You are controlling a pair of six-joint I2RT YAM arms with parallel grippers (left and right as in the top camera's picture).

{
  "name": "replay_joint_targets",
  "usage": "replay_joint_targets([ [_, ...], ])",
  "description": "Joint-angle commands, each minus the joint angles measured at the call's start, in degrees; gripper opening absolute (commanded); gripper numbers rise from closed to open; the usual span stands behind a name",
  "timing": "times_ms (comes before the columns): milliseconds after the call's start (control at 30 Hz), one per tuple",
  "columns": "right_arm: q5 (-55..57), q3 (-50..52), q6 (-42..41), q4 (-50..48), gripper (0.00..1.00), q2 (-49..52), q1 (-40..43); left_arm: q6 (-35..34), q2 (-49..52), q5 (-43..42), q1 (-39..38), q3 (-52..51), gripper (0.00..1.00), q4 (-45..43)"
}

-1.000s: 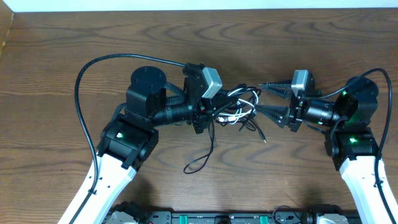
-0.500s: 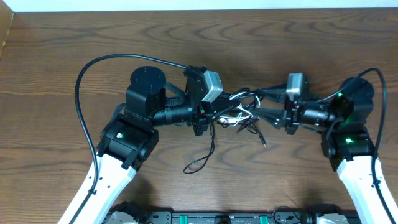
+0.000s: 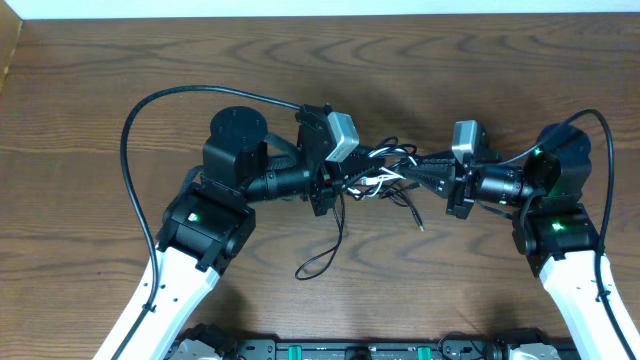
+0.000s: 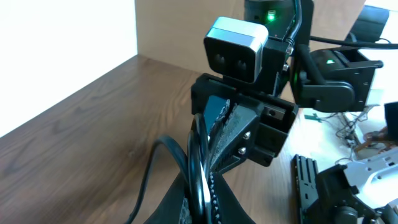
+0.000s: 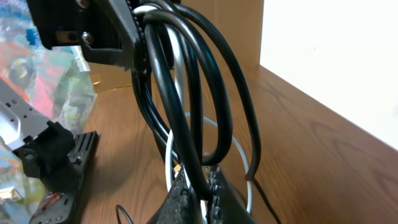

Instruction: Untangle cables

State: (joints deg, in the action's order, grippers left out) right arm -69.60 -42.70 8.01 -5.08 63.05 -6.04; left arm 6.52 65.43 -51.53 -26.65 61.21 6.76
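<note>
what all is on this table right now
cables: several, too tangled for an exact count, black plus one white, bunched mid-table between both pincers
black loop: one, part of the bunch, trailing toward the near edge
table: one, brown wood, under everything
rail: one, black, along the near edge
arm leads: two, thick black, one arching from each arm
cameras: two, grey, one on each wrist
arms: two, white and black, left and right
left pincer: one, black, shut on the cables
right pincer: one, black, shut on the cables
</note>
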Motion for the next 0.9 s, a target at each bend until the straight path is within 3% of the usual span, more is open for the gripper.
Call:
replay_joint_targets([
  [0,6.4,-0.4,0.9,1.9,0.02,0.0,0.1,1.0,-0.7,2.2,0.3,1.3,0.08,-0.8],
  [500,10.8,-0.4,0.8,5.9,0.01,0.0,2.4,1.0,-0.7,4.7,3.1,1.3,0.08,1.8],
  [600,10.8,-0.4,0.8,5.9,0.14,0.0,2.5,1.0,-0.7,4.7,3.2,1.3,0.08,2.5],
  [667,10.8,-0.4,0.8,5.9,0.34,0.0,2.5,1.0,-0.7,4.7,3.2,1.3,0.08,2.8],
  [867,10.8,-0.4,0.8,5.7,0.35,0.0,2.5,0.5,-0.7,4.0,3.2,1.3,0.08,3.1],
])
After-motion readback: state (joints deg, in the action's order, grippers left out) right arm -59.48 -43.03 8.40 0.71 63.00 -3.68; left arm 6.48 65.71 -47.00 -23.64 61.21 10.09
